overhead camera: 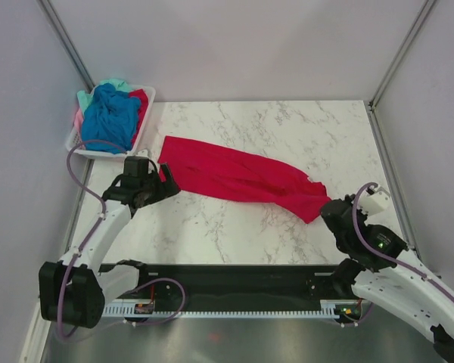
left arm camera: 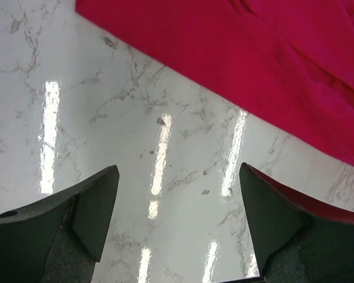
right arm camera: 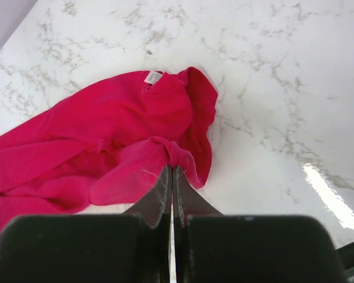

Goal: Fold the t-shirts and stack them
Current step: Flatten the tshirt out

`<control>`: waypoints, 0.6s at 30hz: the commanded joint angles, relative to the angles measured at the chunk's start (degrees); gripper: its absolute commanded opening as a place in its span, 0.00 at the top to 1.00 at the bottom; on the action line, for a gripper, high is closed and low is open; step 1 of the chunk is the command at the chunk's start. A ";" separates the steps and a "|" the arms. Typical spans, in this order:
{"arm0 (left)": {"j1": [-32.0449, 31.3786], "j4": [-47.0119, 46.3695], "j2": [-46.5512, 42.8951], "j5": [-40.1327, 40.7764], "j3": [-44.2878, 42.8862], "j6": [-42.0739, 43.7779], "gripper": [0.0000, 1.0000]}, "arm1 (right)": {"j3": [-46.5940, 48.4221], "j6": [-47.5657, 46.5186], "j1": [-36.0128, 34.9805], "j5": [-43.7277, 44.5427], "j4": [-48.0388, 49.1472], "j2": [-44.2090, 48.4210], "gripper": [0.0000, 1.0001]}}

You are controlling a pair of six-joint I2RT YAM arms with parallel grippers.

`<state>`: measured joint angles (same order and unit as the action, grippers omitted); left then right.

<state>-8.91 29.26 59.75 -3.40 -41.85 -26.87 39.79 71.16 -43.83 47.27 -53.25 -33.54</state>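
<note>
A crimson red t-shirt (overhead camera: 234,174) lies stretched in a long crumpled band across the marble table, from back left to front right. It also shows in the left wrist view (left arm camera: 253,53) and the right wrist view (right arm camera: 106,130). My right gripper (overhead camera: 325,206) is shut on a fold of cloth at the shirt's right end, near its white neck label (right arm camera: 153,76); the pinch shows in the right wrist view (right arm camera: 171,168). My left gripper (overhead camera: 165,180) is open and empty just in front of the shirt's left end, with bare marble between its fingers (left arm camera: 178,171).
A white slatted basket (overhead camera: 148,106) stands at the back left corner. It holds a bright blue shirt (overhead camera: 110,113) on top, with teal (overhead camera: 110,83), pink (overhead camera: 79,119) and red (overhead camera: 140,98) cloth around it. Grey walls close in the table on three sides.
</note>
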 commanded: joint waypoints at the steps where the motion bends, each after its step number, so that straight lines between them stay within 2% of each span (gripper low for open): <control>1: -0.06 -7.72 4.75 3.31 -4.11 -3.71 0.10 | 1.52 3.10 0.42 8.88 -8.01 2.06 1.00; 2: 0.03 -9.38 8.16 5.57 -4.56 -3.97 0.11 | 0.73 3.72 0.33 9.51 -7.22 3.12 1.00; 6: 0.29 -13.51 17.91 5.60 -8.42 -5.91 0.18 | -1.47 -0.65 0.42 11.71 -2.91 4.98 1.00; 8: 0.29 -15.19 22.15 3.94 -11.58 -6.43 0.30 | -2.52 -1.72 0.42 10.84 -1.51 3.14 1.00; 13: 0.21 -16.16 35.94 3.75 -20.01 -5.82 0.50 | -5.24 -3.83 0.42 5.48 3.84 -0.65 1.00; 18: -0.23 -16.16 41.58 5.68 -23.72 -4.68 0.51 | -7.36 -5.58 0.50 3.98 7.46 -0.91 1.00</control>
<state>-8.78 15.00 99.70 0.05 -62.46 -31.07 32.97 67.70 -43.53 52.14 -50.13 -34.44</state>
